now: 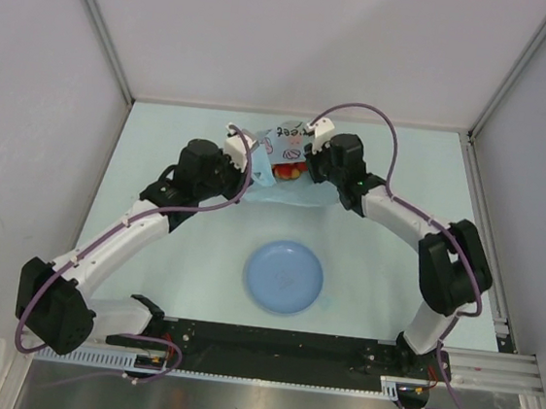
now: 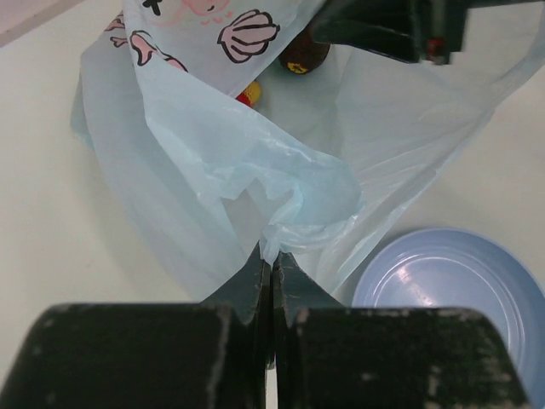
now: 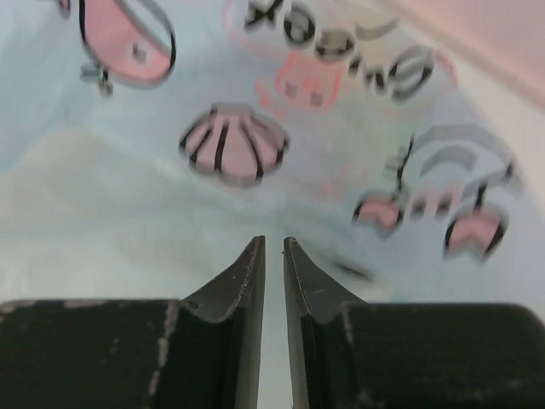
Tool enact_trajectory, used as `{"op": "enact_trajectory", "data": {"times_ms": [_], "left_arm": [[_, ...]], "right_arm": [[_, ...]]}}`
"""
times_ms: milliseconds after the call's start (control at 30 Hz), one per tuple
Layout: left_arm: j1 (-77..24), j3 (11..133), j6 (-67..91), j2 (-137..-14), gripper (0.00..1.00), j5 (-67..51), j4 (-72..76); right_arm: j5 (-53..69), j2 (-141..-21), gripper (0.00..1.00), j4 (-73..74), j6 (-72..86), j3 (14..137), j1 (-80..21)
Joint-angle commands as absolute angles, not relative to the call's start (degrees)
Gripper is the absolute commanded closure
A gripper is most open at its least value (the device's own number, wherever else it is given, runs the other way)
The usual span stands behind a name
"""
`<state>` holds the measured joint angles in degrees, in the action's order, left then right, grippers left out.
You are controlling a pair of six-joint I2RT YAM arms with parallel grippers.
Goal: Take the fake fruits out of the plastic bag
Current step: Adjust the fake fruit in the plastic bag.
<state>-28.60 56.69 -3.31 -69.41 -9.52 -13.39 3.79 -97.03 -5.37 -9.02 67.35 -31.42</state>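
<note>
Lettering on plastic bag (image 1: 287, 145) reads, perhaps, "eet"; rest unclear.

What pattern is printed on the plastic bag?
Pink shells and cartoon figures, black lettering, on the light-blue plastic bag; clearest in right wrist view.

The plastic bag (image 2: 281, 170) is thin, crinkly, translucent film with a soft sheen. The plate (image 2: 460, 290) is smooth, glossy plastic. The tabletop (image 1: 178, 273) looks matt. The left tool (image 2: 272, 271) is scuffed matt black.
</note>
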Motion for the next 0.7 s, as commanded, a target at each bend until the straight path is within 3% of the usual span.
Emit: {"op": "enact_trajectory", "data": {"times_ms": [0, 333, 433, 467, 667], "left_arm": [[-28.8, 58.0, -1.2, -67.6, 1.00, -9.2, -9.9], [-29.6, 61.3, -0.4, -70.8, 1.00, -9.1, -7.2], [-30.1, 62.0, -0.4, -71.7, 1.00, -9.4, -6.9], [-30.3, 62.1, -0.4, -72.1, 1.00, -9.5, -6.8], [-30.8, 62.8, -0.4, -72.8, 1.00, -9.8, -6.7]], "right_arm": [[1.9, -104.9, 0.81, -9.5, -10.2, 75.8, -30.3], [-8.5, -117.9, 0.78, -15.8, -11.0, 93.2, -25.4], [-6.8, -118.3, 0.57, -14.4, -10.6, 94.1, -25.3], [-5.7, -118.1, 0.42, -13.7, -9.3, 93.9, -25.3], [1.7, -117.8, 0.13, -9.5, -6.9, 90.4, -25.4]]}}
